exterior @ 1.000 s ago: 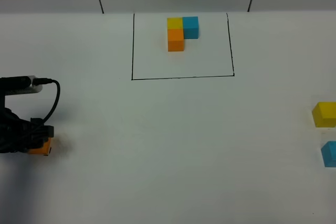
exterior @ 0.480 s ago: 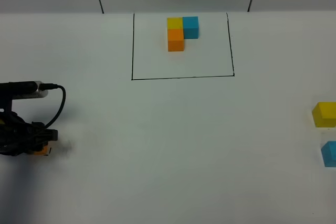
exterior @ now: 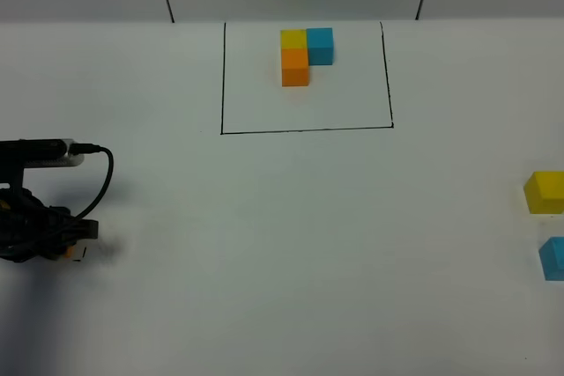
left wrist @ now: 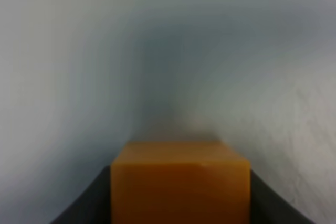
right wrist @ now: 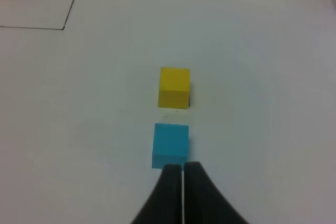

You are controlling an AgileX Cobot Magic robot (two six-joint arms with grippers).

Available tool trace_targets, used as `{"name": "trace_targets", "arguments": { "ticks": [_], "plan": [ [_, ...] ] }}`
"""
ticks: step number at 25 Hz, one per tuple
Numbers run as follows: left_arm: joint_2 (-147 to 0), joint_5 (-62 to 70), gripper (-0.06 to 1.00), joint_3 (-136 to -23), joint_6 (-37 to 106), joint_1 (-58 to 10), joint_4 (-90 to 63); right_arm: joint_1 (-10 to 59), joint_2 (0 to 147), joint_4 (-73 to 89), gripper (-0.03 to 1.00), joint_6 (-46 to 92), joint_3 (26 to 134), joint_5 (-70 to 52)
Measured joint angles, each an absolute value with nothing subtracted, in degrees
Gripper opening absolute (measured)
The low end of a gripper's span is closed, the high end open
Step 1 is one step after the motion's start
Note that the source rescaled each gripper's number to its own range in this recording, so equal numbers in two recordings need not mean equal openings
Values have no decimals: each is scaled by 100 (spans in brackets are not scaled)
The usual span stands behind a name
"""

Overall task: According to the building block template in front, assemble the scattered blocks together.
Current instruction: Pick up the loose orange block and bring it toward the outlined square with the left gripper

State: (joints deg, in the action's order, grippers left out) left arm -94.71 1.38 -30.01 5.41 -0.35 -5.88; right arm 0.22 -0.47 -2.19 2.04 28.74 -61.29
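at the far left edge of the white tabletop, the black left gripper is sitting low over the small orange matte cube, only a sliver of orange is showing under it in the high view. the left wrist view is showing the orange cube filling the gap between two dark fingers. both finger edges are meeting the cube's sides, so the gripper is clamping it, opened just cube-wide. that view is blurry, so cannot tell if the cube is touching the surface. a black cable is looping up from the left wrist

at the back centre the building block template is sitting inside a thin black drawn rectangle: yellow cube at back left, light blue cube touching its right side, orange cube touching the yellow one's front, making an l. it is lying nearer the rectangle's back line than its front line

over at the right edge the loose yellow matte cube and the loose light blue matte cube are resting on the table, near each other but apart, the blue one nearer the front, both partly cut off by the picture edge and well apart from the orange cube. the right gripper is showing in its wrist view with its two dark fingers pressed together and gripping nothing. its tips are appearing right at the near edge of the light blue cube, with the yellow cube lying just beyond. cannot tell how high the right gripper is hanging above the table
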Motion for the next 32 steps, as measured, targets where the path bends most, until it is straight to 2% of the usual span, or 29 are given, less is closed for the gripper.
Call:
{"name": "trace_targets", "arguments": {
  "ticks": [6, 16, 21, 25, 32],
  "plan": [
    [-9164, 359, 65, -2996, 363, -61, -610, 22, -47, -219, 1, 204, 2874, -6129],
    [-7396, 1481, 65, -3049, 260, -426, -616, 22, -47, -219, 1, 204, 2874, -6129],
    [-7014, 2087, 65, -3221, 386, -662, -647, 22, -47, -219, 1, 204, 2874, -6129],
    [-7000, 2197, 65, -3224, 1218, -836, -893, 22, -47, -219, 1, 204, 2874, -6129],
    [-7000, 2024, 65, -3224, 4308, -1142, -2050, 22, -47, -219, 1, 204, 2874, -6129]
  ]
}}
